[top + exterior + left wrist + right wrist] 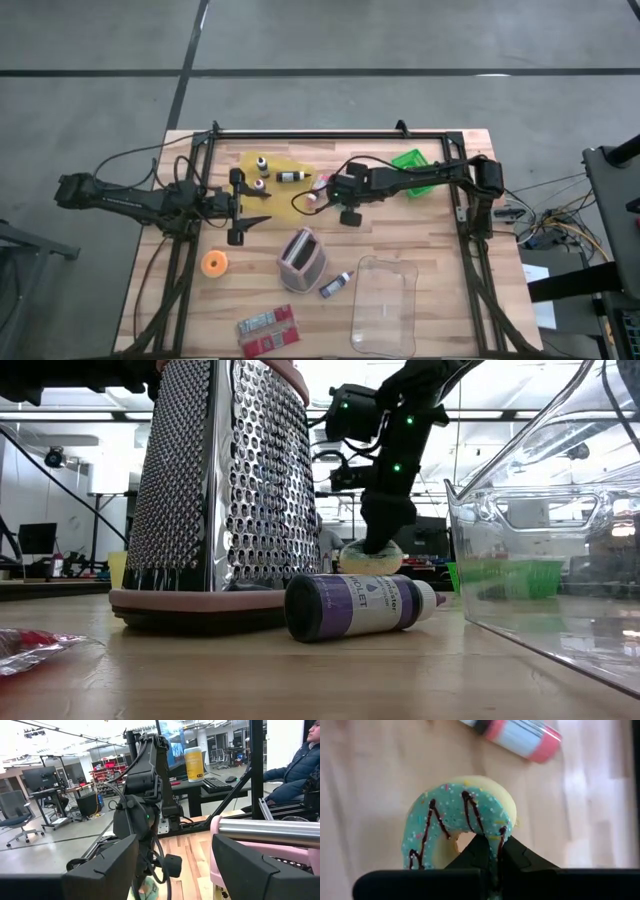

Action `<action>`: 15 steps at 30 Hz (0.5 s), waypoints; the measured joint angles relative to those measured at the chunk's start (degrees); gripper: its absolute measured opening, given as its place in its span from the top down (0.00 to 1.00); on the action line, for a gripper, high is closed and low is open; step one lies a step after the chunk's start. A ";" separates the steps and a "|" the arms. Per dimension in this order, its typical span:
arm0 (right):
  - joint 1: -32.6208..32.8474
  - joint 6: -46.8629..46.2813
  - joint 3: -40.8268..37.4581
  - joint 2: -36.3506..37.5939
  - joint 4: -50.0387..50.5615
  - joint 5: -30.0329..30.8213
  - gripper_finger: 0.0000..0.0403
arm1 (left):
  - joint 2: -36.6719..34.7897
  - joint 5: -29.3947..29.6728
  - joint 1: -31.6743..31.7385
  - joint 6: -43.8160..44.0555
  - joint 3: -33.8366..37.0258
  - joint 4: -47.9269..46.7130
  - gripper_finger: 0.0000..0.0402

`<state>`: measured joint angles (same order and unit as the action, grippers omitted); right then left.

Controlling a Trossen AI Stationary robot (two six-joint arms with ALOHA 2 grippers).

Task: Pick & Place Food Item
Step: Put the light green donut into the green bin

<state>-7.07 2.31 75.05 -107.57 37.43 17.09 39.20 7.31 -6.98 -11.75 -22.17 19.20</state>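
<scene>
Right claw (490, 851) pinched shut on the donut's (457, 822) rim (teal icing, sprinkles), pink-capped tube (517, 737) on the counter (370, 770) just beyond; left claw (172, 865) open, empty.

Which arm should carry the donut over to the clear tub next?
The right. The right gripper is already shut on the donut, and the clear tub sits on its side of the table. The left gripper hangs open, holding nothing, farther away.
</scene>
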 joint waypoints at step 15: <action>-0.04 -0.73 0.09 1.22 8.66 13.91 0.98 | 0.00 -0.24 -0.02 0.00 0.02 -0.02 0.35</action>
<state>-7.11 1.58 75.13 -106.34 46.10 31.00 39.20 7.07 -7.01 -11.75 -22.16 19.18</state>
